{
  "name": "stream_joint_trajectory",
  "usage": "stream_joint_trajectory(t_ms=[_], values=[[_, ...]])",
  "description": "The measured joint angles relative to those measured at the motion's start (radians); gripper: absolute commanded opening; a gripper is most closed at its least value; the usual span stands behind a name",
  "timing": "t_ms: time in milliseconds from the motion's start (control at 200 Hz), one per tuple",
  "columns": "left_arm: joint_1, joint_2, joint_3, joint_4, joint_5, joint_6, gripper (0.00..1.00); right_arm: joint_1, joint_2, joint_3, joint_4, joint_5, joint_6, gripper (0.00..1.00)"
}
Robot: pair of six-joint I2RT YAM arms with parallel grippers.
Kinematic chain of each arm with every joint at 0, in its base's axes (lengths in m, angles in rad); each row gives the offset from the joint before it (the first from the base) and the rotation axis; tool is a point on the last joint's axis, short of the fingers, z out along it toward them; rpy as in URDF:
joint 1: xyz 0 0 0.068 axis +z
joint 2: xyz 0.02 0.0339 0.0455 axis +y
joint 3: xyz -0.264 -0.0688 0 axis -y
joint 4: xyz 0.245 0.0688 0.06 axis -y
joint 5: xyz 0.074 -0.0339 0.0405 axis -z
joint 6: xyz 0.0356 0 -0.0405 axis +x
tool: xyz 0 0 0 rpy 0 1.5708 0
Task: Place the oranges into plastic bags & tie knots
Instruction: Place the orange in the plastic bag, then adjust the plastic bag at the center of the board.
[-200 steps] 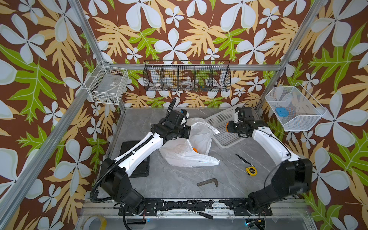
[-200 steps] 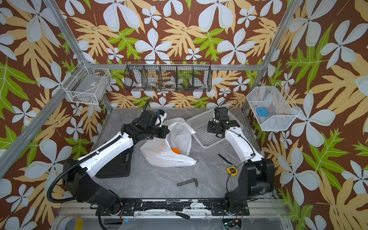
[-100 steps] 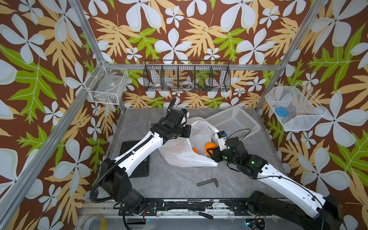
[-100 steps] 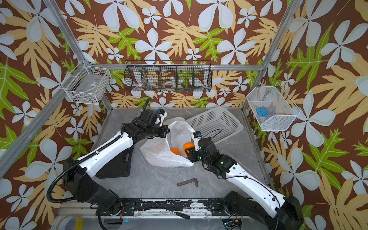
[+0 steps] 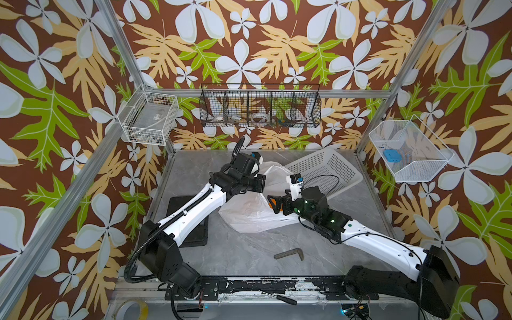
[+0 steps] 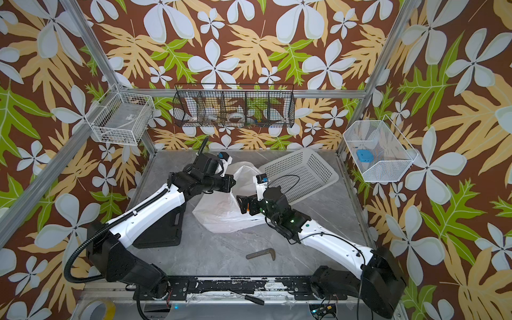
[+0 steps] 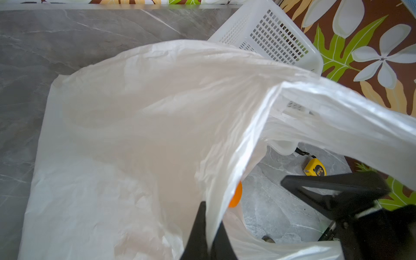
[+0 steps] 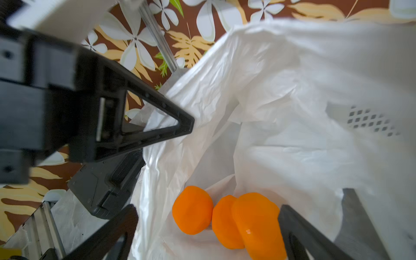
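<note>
You see the left gripper [image 7: 209,225] clamped on the plastic bag [image 7: 135,135] rim. The right gripper [image 8: 208,210] stands with jaws apart at the bag mouth. Three oranges [image 8: 192,209] lie inside the bag.

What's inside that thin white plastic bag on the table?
Three glossy round oranges lie together in the thin white plastic bag. Its crinkled folds hide whatever may lie deeper.
</note>
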Motion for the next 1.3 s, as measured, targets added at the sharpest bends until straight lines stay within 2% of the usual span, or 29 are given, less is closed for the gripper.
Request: stream_joint_trajectory(t_ms=[240, 360, 460, 556, 676, 766, 851, 1156, 1301], values=[[0.000, -0.005, -0.017, 0.004, 0.000, 0.000, 0.00, -0.002, -0.267, -0.017, -0.126, 0.172, -0.072, 1.00], [0.000, -0.005, -0.017, 0.007, 0.000, 0.002, 0.00, -0.031, -0.328, 0.004, -0.188, 0.219, -0.143, 1.00], [0.000, -0.005, -0.017, 0.007, 0.001, 0.001, 0.00, -0.149, -0.336, 0.037, -0.264, 0.137, -0.224, 1.00], [0.000, -0.005, -0.017, 0.007, 0.001, 0.003, 0.00, -0.277, -0.334, 0.045, -0.313, -0.014, -0.313, 1.00], [0.000, -0.003, -0.017, 0.007, 0.002, 0.003, 0.00, -0.314, -0.311, 0.048, -0.332, -0.188, -0.415, 0.99], [0.000, -0.002, -0.017, 0.007, 0.005, 0.004, 0.00, -0.318, -0.260, 0.075, -0.327, -0.301, -0.453, 0.94], [0.000, -0.002, -0.017, 0.008, 0.005, 0.003, 0.00, -0.319, -0.199, 0.094, -0.325, -0.347, -0.469, 0.89], [0.000, -0.002, -0.017, 0.007, 0.005, 0.004, 0.00, -0.320, -0.146, 0.064, -0.364, -0.322, -0.483, 0.56], [0.000, -0.002, -0.017, 0.007, 0.005, 0.004, 0.00, -0.320, -0.147, 0.055, -0.362, -0.322, -0.464, 0.51]])
